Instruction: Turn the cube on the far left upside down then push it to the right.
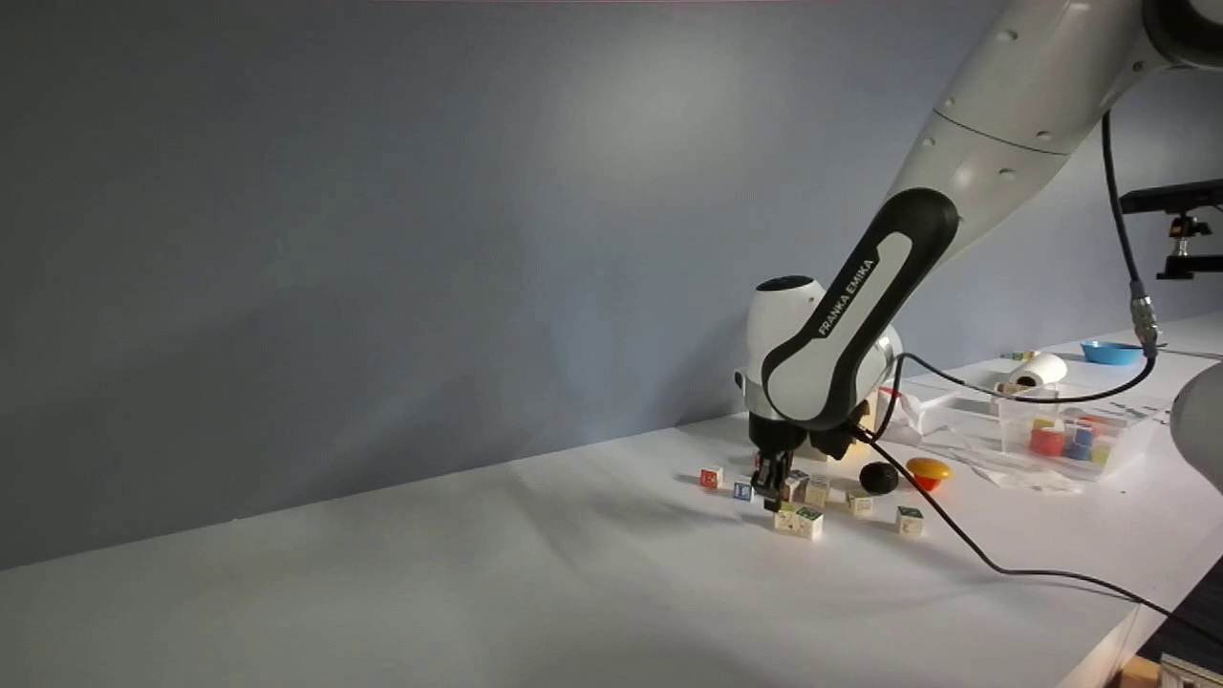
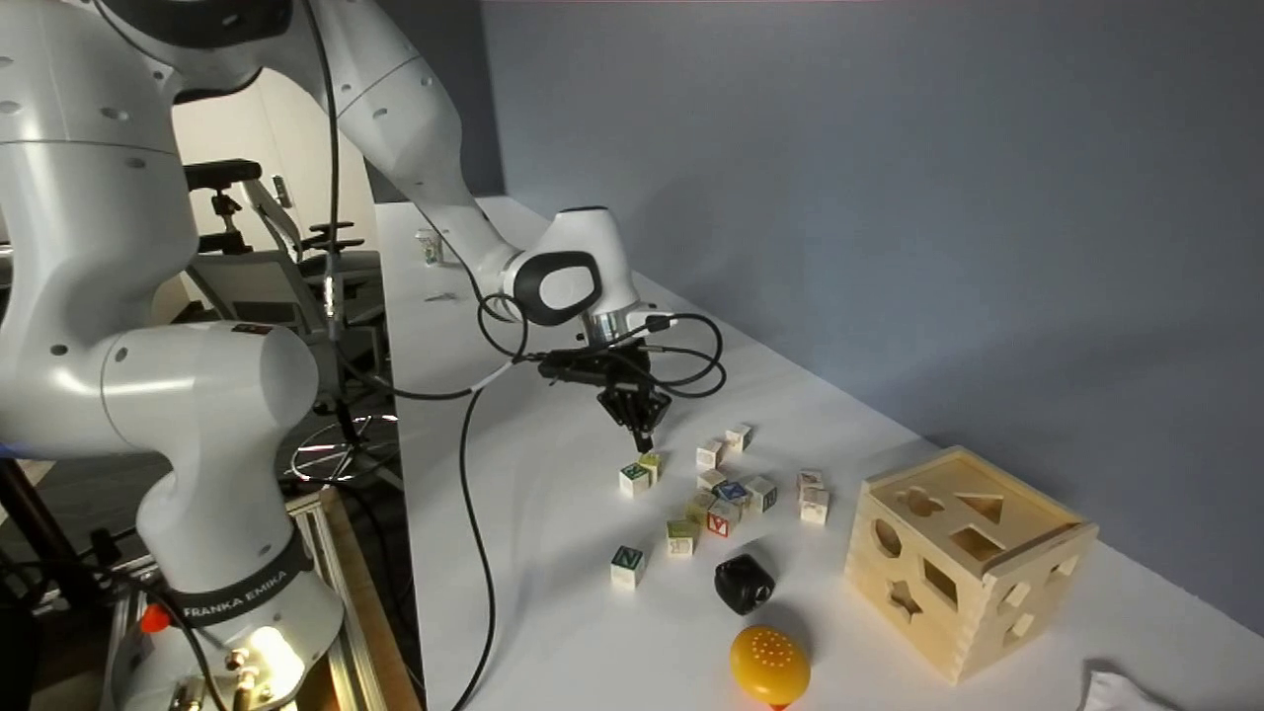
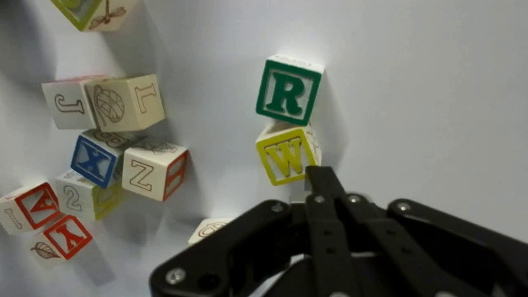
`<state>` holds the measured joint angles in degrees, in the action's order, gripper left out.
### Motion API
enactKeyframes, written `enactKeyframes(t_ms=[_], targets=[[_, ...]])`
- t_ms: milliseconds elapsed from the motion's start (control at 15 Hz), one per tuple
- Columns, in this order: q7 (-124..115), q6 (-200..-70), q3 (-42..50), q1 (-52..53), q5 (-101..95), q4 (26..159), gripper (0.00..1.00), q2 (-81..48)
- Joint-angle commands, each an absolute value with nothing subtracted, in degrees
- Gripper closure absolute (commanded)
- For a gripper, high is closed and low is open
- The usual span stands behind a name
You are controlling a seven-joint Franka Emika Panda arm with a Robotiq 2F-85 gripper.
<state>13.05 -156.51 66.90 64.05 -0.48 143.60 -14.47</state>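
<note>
Cube [image 3: 286, 154], probably the yellow W: on the tabletop [image 2: 553, 592]. End effector [image 2: 644, 441] pinched together on nothing, by W's corner, contact unclear. Green R block [image 3: 290, 93] alongside. Likely push step, flip unverified. Next: get low against W's side, then sweep right.

Downturned gripper [image 2: 643, 440], black fingers [image 3: 326, 210] together

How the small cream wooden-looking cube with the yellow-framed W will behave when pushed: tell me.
The W cube should slide rather than roll, given its flat faces and square edges. It looks wooden, so probably stiff and light. Pushed toward the small cream cube with the green-framed R, which sits touching or nearly touching it, it would likely shove that one along.
</note>
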Motion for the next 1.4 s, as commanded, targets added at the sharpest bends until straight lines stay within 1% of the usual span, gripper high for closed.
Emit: enactKeyframes(t_ms=[0,333,467,733,933,1000,1067,1133,1333], targets=[[10.8,-153.2,68.3,64.1,-0.4,144.3,1.0,-16.3],[9.4,-150.8,69.8,64.0,0.3,144.1,1.0,-15.3],[7.9,-151.7,70.8,64.5,1.5,143.7,1.0,-12.7],[6.3,-149.3,75.6,67.0,0.1,143.1,1.0,-7.1],[6.6,-144.7,79.5,69.1,-0.5,141.4,1.0,-2.7],[6.9,-142.8,80.8,70.0,-0.9,140.5,0.74,-0.8],[6.8,-141.0,81.6,70.5,-0.9,139.5,0.73,0.6],[6.7,-139.1,82.1,71.1,-1.1,138.4,0.68,2.2],[3.0,-134.4,81.3,71.0,-2.5,134.4,0.48,3.1]])
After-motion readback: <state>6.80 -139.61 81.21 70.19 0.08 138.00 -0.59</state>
